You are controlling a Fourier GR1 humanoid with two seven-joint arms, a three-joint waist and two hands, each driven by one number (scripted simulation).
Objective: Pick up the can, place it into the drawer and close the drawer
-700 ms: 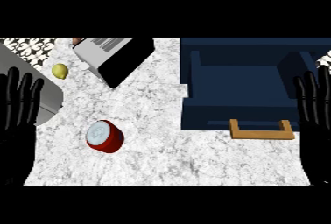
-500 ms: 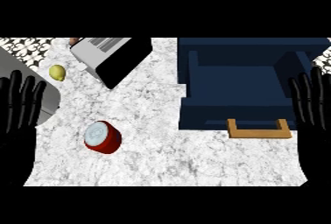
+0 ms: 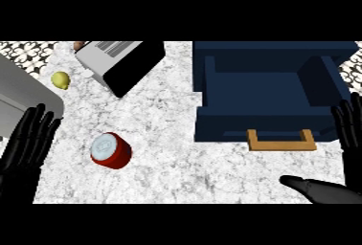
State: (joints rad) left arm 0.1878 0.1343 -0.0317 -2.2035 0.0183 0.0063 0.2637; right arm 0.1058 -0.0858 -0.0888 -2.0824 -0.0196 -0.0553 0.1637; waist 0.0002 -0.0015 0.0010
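On the counter (image 3: 176, 119), red can (image 3: 110, 150) stands upright, just right of the left robot hand (image 3: 27, 141), fingers straight, empty; right robot hand (image 3: 348, 127) well apart.

No readable text or labels anywhere

Right hand (image 3: 346, 158) cut by right edge, drawer (image 3: 272, 91) top cropped, brown object (image 3: 78, 44) mostly hidden

A kitchen: a speckled marble counter (image 3: 176, 119) spreads ahead of the left hand (image 3: 28, 141), with a lemon (image 3: 61, 79) beyond its fingertips. A navy drawer (image 3: 268, 91) stands open beyond the right hand (image 3: 332, 189), and patterned floor tiles (image 3: 28, 50), probably, show farther off.
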